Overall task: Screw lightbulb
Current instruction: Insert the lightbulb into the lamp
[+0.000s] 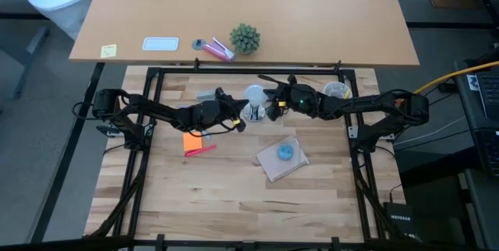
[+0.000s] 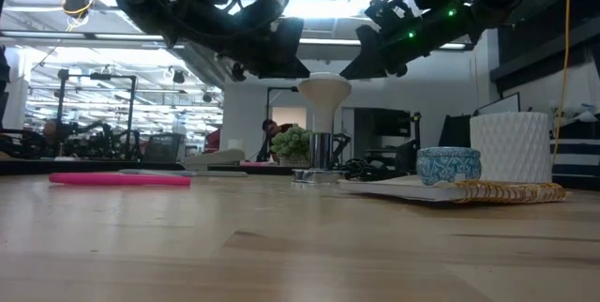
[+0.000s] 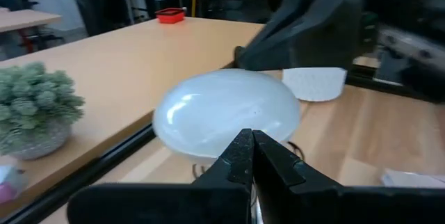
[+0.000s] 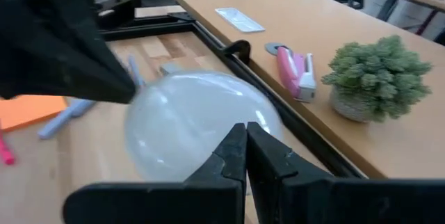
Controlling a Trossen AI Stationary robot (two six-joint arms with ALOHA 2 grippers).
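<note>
**Grippers pressed together beside lightbulb**

Left gripper (image 1: 236, 121) and right gripper (image 1: 274, 103) are seen with fingers pressed together, empty. The lightbulb (image 1: 254, 95) stands upright between them, seated in its socket (image 2: 321, 152). Risk judged: a sideways nudge could topple both.

I can just make out "NETGEAR" on the black box (image 1: 405, 217) on the floor by my right side. Nothing else reads clearly.
</note>
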